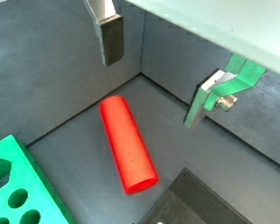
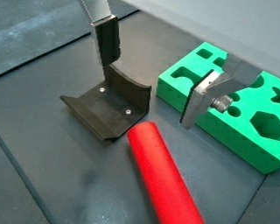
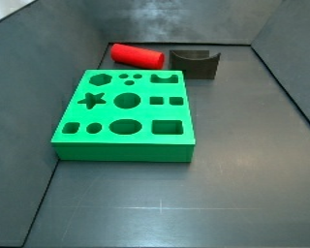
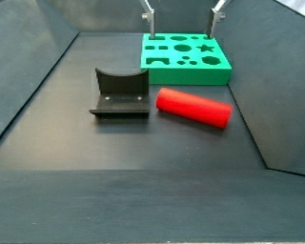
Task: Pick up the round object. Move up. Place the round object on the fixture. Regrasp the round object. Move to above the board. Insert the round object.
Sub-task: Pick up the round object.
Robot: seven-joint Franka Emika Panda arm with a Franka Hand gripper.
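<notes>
The round object, a red cylinder (image 1: 129, 144) (image 2: 164, 175), lies flat on the grey floor between the fixture and a side wall (image 4: 193, 107) (image 3: 136, 55). The dark fixture (image 2: 109, 109) (image 4: 119, 93) (image 3: 194, 62) with its curved notch stands right beside it. The green board (image 3: 125, 116) (image 4: 183, 54) (image 2: 230, 101) (image 1: 20, 188) lies flat close by. My gripper (image 1: 160, 74) (image 2: 154, 74) hangs open well above the floor, nothing between its fingers. In a side view only its fingertips (image 4: 148, 14) show, at the top edge.
Grey walls (image 3: 287, 77) (image 4: 28, 76) close in the floor on the sides. The cylinder lies close to one wall corner (image 1: 136, 77). Bare dark floor (image 4: 142, 181) stretches in front of the fixture.
</notes>
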